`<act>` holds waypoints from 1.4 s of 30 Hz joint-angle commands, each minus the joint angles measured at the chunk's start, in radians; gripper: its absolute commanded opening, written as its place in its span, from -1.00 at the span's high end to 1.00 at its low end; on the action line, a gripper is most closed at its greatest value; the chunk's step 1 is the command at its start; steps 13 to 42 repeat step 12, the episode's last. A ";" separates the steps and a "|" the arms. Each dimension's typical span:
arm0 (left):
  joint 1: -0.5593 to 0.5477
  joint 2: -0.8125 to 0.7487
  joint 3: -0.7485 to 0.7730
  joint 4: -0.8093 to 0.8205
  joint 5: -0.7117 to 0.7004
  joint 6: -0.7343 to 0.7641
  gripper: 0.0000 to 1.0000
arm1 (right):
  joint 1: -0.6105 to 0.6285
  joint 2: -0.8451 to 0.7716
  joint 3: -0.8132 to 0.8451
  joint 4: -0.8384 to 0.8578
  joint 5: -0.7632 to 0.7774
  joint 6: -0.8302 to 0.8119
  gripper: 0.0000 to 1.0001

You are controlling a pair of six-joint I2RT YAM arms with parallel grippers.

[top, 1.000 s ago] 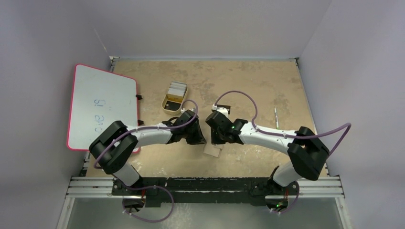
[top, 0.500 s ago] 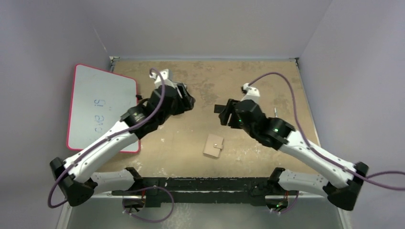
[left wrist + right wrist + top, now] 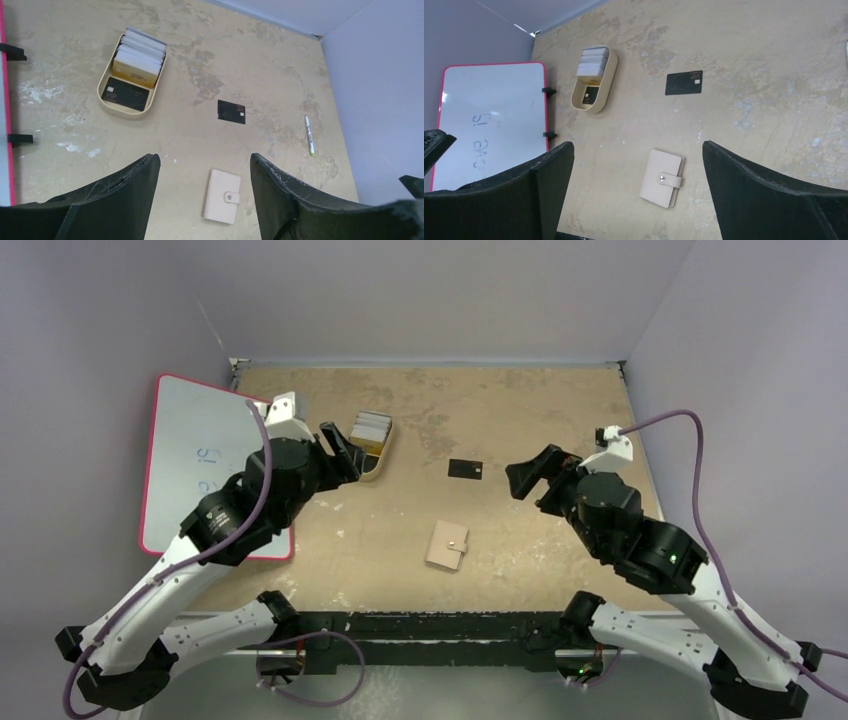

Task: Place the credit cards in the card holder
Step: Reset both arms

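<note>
hovering high with jaws spread wide, both arms flank the shut card holder (image 3: 447, 545) below.

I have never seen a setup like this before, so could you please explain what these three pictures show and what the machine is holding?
It is a pair of robot arms bolted at the near edge of a table. One picture looks down from above and behind them; the other two come from a camera on each wrist, so the dark shapes at the bottom of those are that arm's own fingers.

From above, the left gripper and right gripper are both raised, open and holding nothing.

On the table lie a closed tan card holder with a snap button, one loose black card, and a small yellow tray with a row of cards in it, another black card lying flat at its end. A pink-framed whiteboard sits at the left edge, and a pen towards the right.
</note>
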 commanded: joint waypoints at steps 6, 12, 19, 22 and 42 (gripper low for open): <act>0.000 -0.018 -0.068 0.047 0.042 -0.005 -0.34 | -0.002 -0.058 -0.019 -0.017 0.032 0.049 -0.99; 0.001 -0.052 -0.075 0.067 0.016 0.012 -0.37 | -0.003 -0.061 -0.037 -0.011 0.018 0.048 -0.99; 0.001 -0.052 -0.075 0.067 0.016 0.012 -0.37 | -0.003 -0.061 -0.037 -0.011 0.018 0.048 -0.99; 0.001 -0.052 -0.075 0.067 0.016 0.012 -0.37 | -0.003 -0.061 -0.037 -0.011 0.018 0.048 -0.99; 0.001 -0.052 -0.075 0.067 0.016 0.012 -0.37 | -0.003 -0.061 -0.037 -0.011 0.018 0.048 -0.99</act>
